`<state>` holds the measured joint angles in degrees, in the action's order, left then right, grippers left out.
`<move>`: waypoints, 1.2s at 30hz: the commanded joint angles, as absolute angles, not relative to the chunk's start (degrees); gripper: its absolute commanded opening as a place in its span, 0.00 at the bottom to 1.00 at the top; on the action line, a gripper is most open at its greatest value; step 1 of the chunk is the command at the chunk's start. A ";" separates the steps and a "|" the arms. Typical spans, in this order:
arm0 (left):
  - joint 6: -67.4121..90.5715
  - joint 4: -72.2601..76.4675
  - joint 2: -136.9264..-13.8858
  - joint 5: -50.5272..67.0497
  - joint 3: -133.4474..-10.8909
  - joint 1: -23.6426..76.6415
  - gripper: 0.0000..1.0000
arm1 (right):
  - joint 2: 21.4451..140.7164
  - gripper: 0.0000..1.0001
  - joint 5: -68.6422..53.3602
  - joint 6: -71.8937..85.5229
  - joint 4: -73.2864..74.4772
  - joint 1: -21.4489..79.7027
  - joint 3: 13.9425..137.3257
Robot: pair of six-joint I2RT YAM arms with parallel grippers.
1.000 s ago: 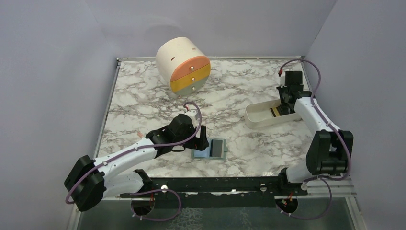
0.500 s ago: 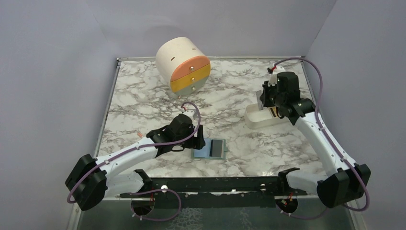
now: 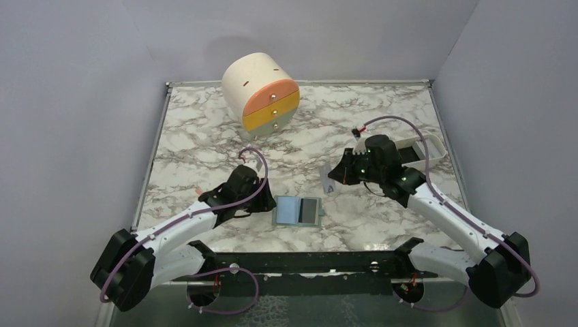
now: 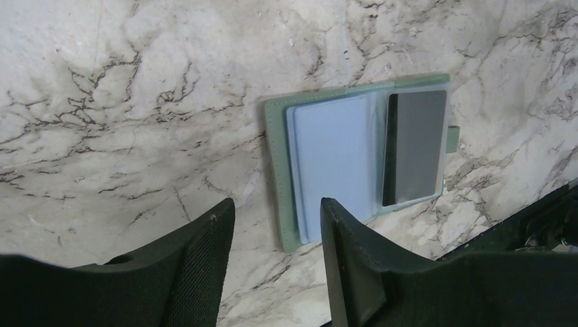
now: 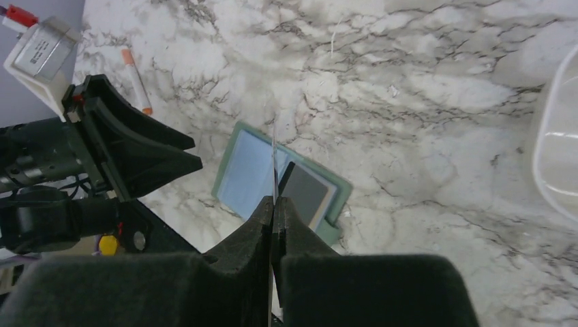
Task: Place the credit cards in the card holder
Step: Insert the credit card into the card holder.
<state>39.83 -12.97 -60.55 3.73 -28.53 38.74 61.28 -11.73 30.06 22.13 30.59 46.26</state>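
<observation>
The sage-green card holder lies open on the marble near the front edge. A dark card sits in its right half; its left half shows pale blue lining. My left gripper is open and empty, just left of the holder, not touching it. My right gripper is shut on a thin pale grey card, held edge-on in the air above and right of the holder.
A long white tray stands at the right, its rim in the right wrist view. The cream cylinder with coloured drawers stands at the back. A small orange-tipped stick lies left of the left arm.
My right arm swung from the white tray toward the holder, carrying the pale card. My left gripper drew back to the left, off the holder's edge.
</observation>
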 commanded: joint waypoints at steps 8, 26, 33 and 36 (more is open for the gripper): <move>43.39 -1.99 -61.96 11.87 -22.57 36.48 0.38 | 67.08 0.01 -16.74 44.06 5.07 38.66 37.72; 46.21 2.60 -64.31 14.42 -18.05 36.48 0.26 | 78.69 0.01 -13.56 52.35 -2.03 44.12 34.02; 46.92 3.40 -64.48 14.97 -17.32 36.54 0.21 | 81.50 0.01 -14.41 54.67 -4.87 44.21 32.40; 47.10 3.93 -64.68 15.43 -17.06 36.53 0.17 | 82.69 0.01 -14.82 55.13 -5.96 44.21 32.15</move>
<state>46.57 2.17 -64.62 13.52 -17.76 36.75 81.23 -14.52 53.45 -1.85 43.83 32.71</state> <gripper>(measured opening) 0.193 0.017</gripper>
